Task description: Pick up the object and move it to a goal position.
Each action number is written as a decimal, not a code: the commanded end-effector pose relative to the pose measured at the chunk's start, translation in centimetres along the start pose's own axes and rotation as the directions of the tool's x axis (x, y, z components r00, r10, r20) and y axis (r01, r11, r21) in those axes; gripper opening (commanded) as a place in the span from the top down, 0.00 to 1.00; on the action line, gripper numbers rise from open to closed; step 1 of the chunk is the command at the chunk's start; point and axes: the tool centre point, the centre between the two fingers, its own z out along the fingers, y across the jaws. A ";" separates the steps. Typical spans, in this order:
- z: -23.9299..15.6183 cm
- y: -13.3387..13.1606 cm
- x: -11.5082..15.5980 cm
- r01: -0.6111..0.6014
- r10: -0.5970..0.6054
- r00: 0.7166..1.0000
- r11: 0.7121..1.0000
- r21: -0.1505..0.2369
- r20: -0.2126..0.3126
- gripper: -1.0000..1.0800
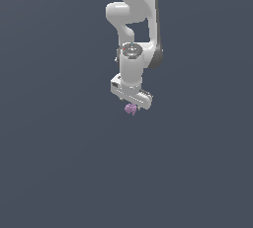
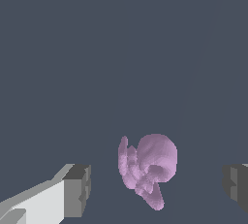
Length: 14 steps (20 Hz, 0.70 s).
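Note:
The object [image 1: 131, 109] is a tiny lumpy purple-pink thing lying on the flat grey ground just under the white gripper [image 1: 132, 105]. In the wrist view the object [image 2: 154, 162] sits between the two fingers of the gripper [image 2: 156, 188], which is open. One dark pad [image 2: 78, 189] stands well off one side of it and the other pad [image 2: 236, 186] well off the opposite side. Neither pad touches the object. In the exterior view the gripper's body hides the fingertips.
The white arm [image 1: 133, 19] comes down from the top of the exterior view. Around the object lies only plain dark grey ground [image 1: 59, 163].

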 end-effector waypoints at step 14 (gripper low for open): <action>1.3 0.3 -2.2 -0.106 0.106 0.994 0.994 0.001 -0.002 0.04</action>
